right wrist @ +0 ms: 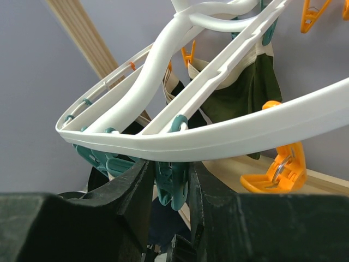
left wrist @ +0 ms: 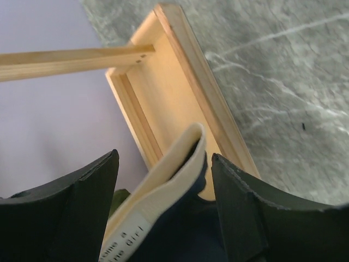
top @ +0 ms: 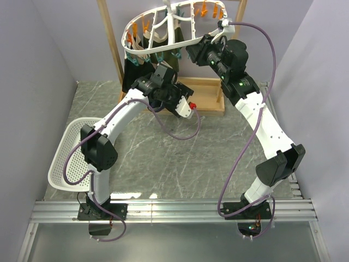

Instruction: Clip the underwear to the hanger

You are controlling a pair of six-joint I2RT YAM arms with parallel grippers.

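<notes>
A white basket (top: pixel 62 144) sits at the far left of the grey marbled table (top: pixel 218 147), beside my left arm. That arm reaches up and back toward the wooden stand (left wrist: pixel 163 98).

My left gripper (left wrist: pixel 163 158) has its two dark fingers (left wrist: pixel 82 207) partly apart, with a bunched fold of the underwear (left wrist: pixel 163 185) filling the gap between them. This is not yet a pinch on the fabric. The pale beige waistband, which carries a printed label, sticks out past my fingertips and curls over. Navy cloth lies against my right-hand finger. Beyond the fold, my left wrist camera shows the stand's shallow wooden base on the table.

From above, this gripper sits well below the near rim of the hanger (right wrist: pixel 229 136). The hanger is a white oval ring with inner ribs, and it hangs tilted from the stand.

Further right, my right arm arches up to the same near rim. My right gripper (right wrist: pixel 170 166) is closed on a teal peg (right wrist: pixel 173 191) that hangs from the rim, with one finger pressed to each side of it. More teal pegs hang just to the left of it.

An olive-green garment (right wrist: pixel 245 93) with pale bands hangs from the ribs behind. An orange peg (right wrist: pixel 278 169) dangles from the rim to the right of my fingers.
</notes>
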